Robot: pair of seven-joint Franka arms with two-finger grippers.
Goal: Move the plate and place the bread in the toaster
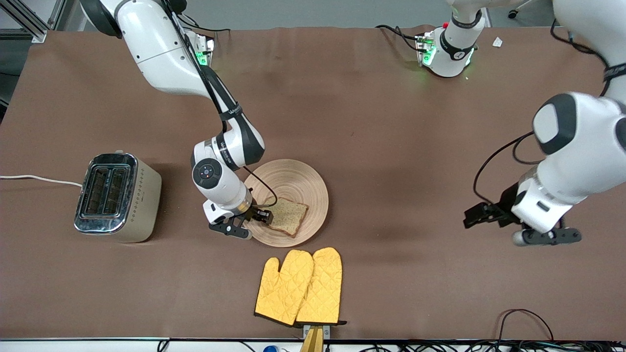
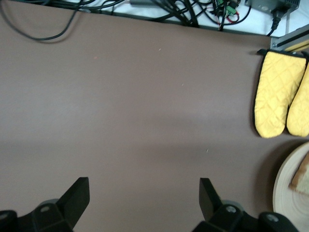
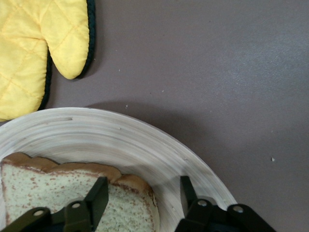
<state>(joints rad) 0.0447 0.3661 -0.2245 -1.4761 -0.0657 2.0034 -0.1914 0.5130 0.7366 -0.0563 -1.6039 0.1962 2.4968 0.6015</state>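
Not done yet: bread (image 1: 287, 216) on plate (image 1: 299, 182), toaster (image 1: 117, 196) empty, right gripper (image 1: 261, 215) spread around crust, left gripper (image 2: 144, 195) spread, moving.

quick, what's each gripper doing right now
Left gripper: open, empty, over bare table.
Right gripper: open, astride the bread corner on the plate.

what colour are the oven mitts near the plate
Bright yellow, quilted in a diamond pattern, with dark edging. The oven mitts show best in the front view.
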